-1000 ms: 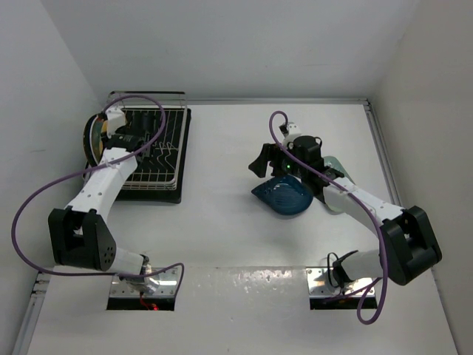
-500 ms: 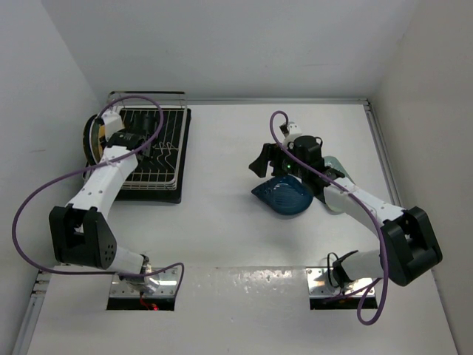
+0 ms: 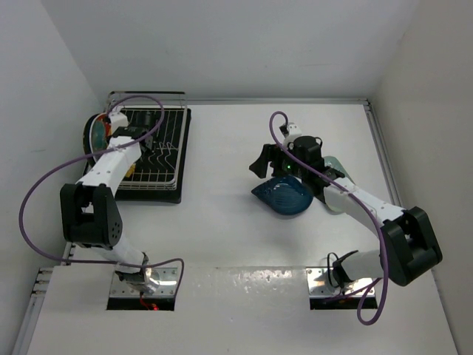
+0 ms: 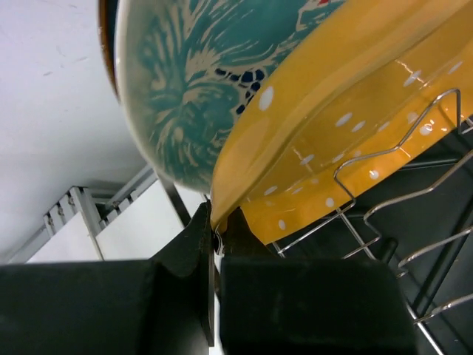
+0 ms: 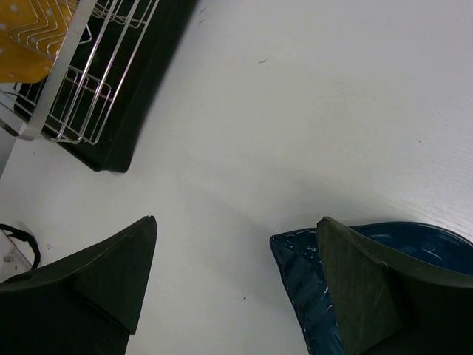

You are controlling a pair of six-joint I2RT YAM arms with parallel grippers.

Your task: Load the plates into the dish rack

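Note:
My left gripper [image 3: 122,137] is at the left end of the dish rack [image 3: 166,148]. In the left wrist view the gripper [image 4: 216,235] is shut on the rim of the yellow plate with white dots [image 4: 347,89], which stands tilted among the rack wires [image 4: 384,163]. The red-and-turquoise plate [image 4: 185,89] stands just behind it. From above it shows at the rack's left edge [image 3: 96,133], with a dark rim behind. My right gripper [image 5: 236,244] is open and empty, over the tip of the dark blue leaf plate [image 5: 310,274]. The mint plate [image 3: 338,185] lies partly under the right arm.
The rack sits in a black tray [image 3: 183,148] at the back left, close to the left wall. The blue plate [image 3: 281,196] lies right of the table's middle. The rack also shows in the right wrist view [image 5: 89,96], with a bit of yellow plate [image 5: 22,44].
My left gripper has moved down with the yellow plate. The right arm has not moved.

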